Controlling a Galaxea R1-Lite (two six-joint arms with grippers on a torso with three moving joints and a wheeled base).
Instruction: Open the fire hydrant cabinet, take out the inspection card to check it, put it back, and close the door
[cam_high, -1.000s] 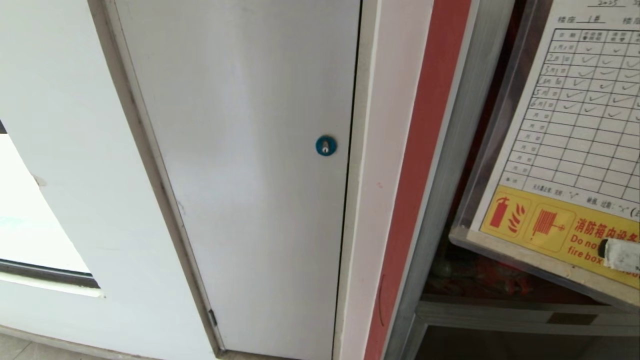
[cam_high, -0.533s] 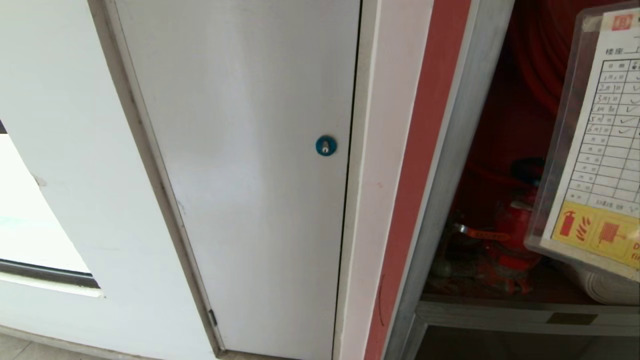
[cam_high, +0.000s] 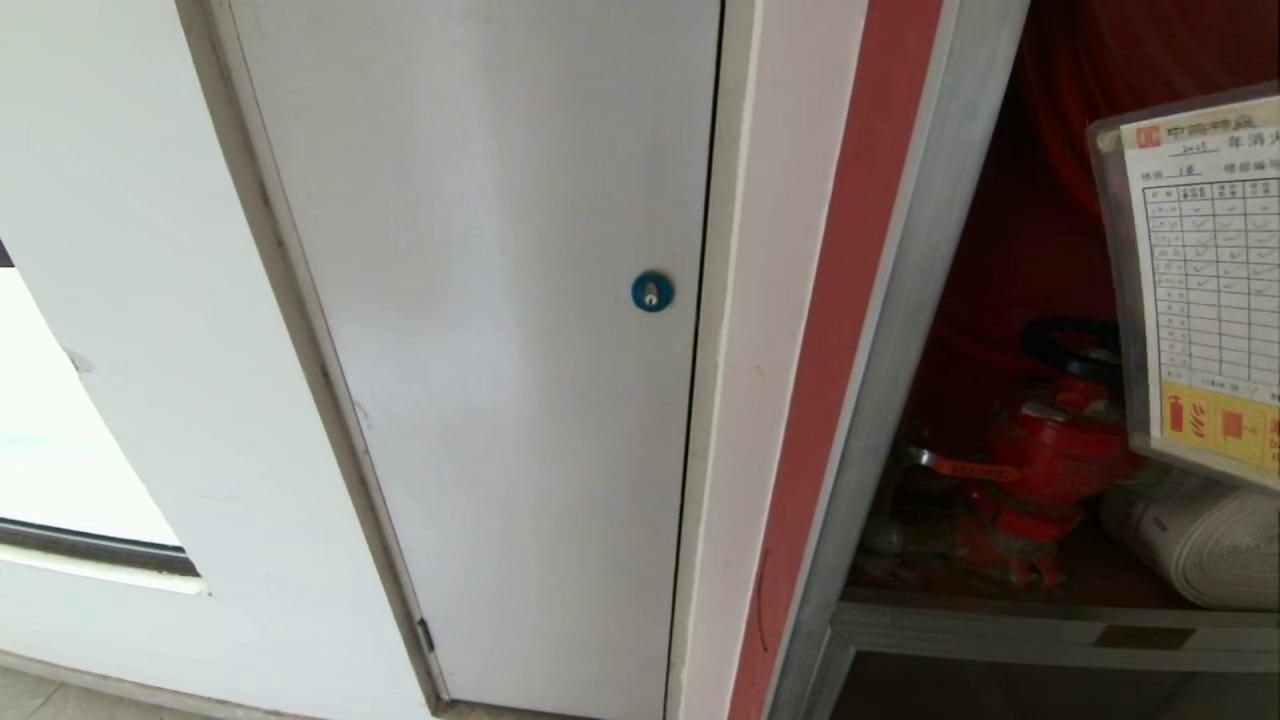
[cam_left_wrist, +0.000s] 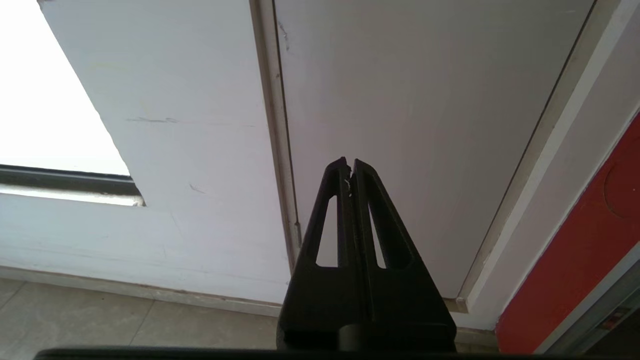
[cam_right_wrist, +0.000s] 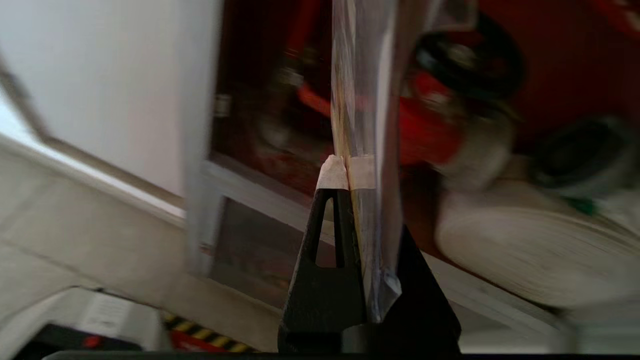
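Right gripper (cam_right_wrist: 347, 172), tape-tipped black fingers clamped on the clear-sleeved white inspection card (cam_high: 1205, 290), holds it at the open red-lined, aluminium-framed fire hydrant cabinet (cam_high: 920, 300). Grip looks near the sleeve's edge; card may slip or snag the red hydrant valve (cam_high: 1050, 450). Left gripper (cam_left_wrist: 350, 167) closed, parked.

What we count here
We see one inspection card (cam_high: 1205, 280), one red hydrant valve (cam_high: 1050, 450), one white rolled hose (cam_high: 1200, 545), one blue round lock (cam_high: 652, 291).
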